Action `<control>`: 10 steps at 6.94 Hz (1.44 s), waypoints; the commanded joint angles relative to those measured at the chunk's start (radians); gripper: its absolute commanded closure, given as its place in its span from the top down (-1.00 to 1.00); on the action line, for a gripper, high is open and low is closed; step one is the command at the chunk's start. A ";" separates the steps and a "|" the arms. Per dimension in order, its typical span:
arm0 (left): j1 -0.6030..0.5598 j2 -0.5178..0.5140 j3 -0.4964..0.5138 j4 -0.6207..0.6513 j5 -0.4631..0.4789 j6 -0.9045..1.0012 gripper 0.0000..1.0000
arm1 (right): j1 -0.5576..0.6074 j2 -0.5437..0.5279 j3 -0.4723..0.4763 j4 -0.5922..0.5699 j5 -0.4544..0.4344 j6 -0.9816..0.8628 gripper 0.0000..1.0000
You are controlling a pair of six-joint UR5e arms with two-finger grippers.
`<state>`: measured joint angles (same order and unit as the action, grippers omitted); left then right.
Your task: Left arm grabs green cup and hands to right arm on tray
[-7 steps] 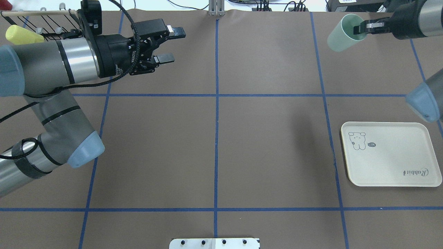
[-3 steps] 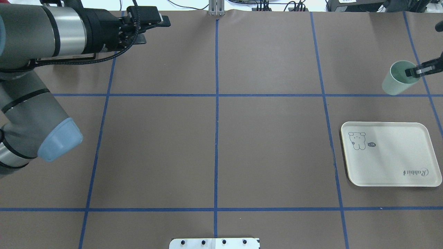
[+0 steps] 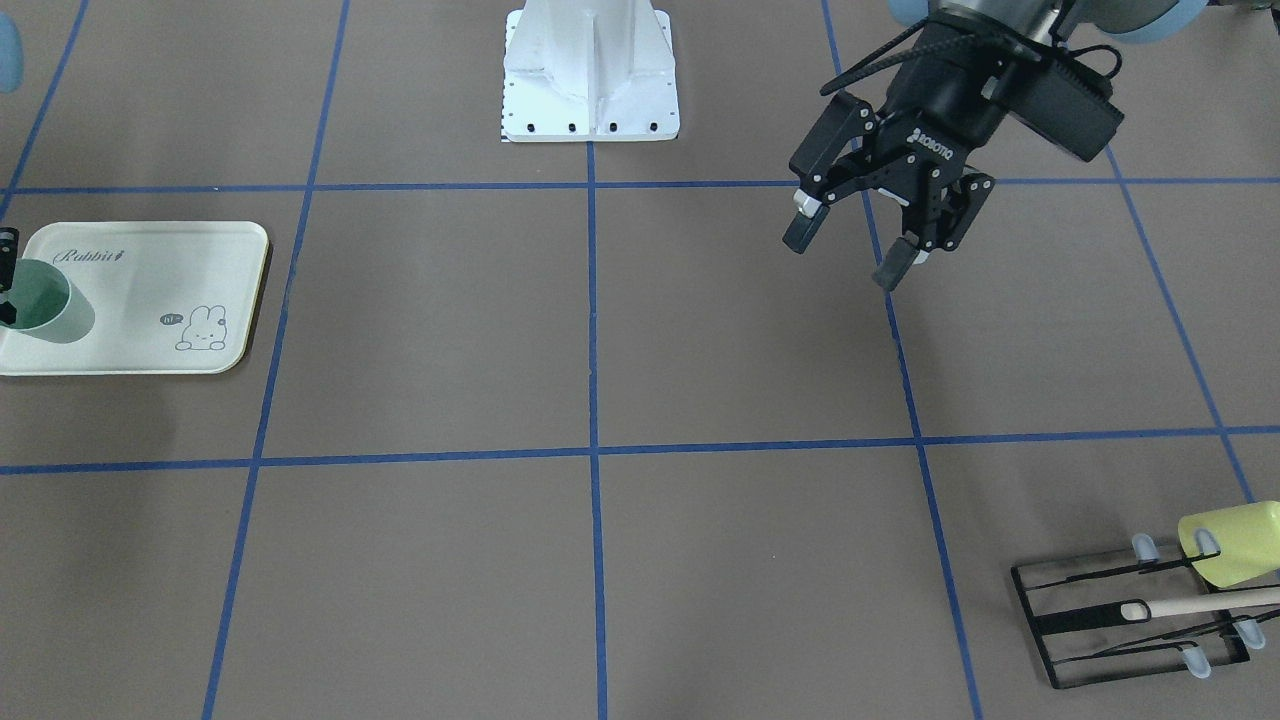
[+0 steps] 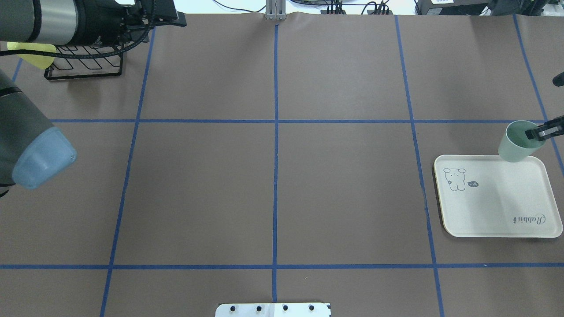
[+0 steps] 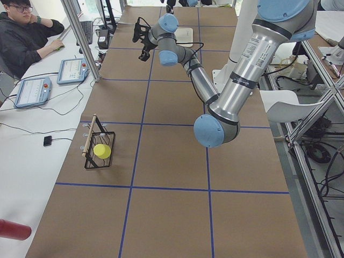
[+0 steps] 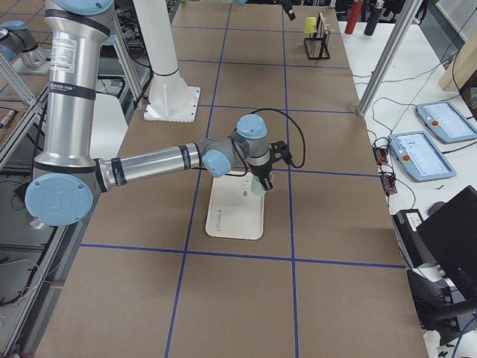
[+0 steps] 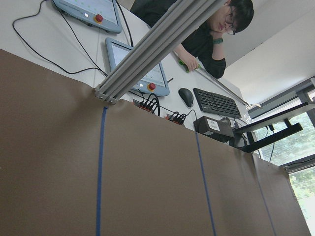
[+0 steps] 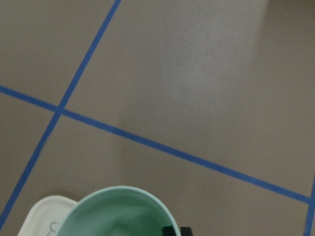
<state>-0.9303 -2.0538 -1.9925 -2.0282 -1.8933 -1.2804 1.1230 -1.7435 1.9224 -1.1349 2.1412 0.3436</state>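
Note:
The pale green cup (image 4: 516, 143) hangs upright over the far right corner of the cream tray (image 4: 493, 207). My right gripper (image 4: 543, 132) is shut on its rim, one finger inside and one outside. The front-facing view puts the green cup (image 3: 42, 300) over the tray's (image 3: 150, 290) end. The right wrist view looks down into the green cup (image 8: 118, 211), with a tray corner (image 8: 42, 216) beside it. Whether the cup touches the tray I cannot tell. My left gripper (image 3: 848, 252) is open and holds nothing, far off across the table from the cup.
A yellow-green cup (image 3: 1225, 545) sits on a black wire rack (image 3: 1110, 620) at the far left corner, under my left arm (image 4: 66, 22) in the overhead view. A person (image 5: 21, 37) sits at the bench beyond the table. Blue tape lines grid the brown table.
My right gripper has carried the green cup from the far right corner toward me, over the tray's far edge. My left arm has drawn back to the left, uncovering the rack.

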 commanded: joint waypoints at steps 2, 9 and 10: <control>-0.012 0.017 -0.003 0.019 -0.007 0.018 1.00 | -0.099 -0.175 0.012 0.263 -0.010 0.073 -1.00; -0.012 0.038 -0.003 0.017 -0.007 0.016 1.00 | -0.221 -0.166 -0.057 0.273 -0.058 0.074 -1.00; -0.012 0.038 -0.003 0.016 -0.007 0.016 1.00 | -0.224 -0.151 -0.071 0.273 -0.060 0.072 -1.00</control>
<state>-0.9421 -2.0157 -1.9957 -2.0114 -1.9008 -1.2635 0.9028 -1.9091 1.8672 -0.8621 2.0828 0.4171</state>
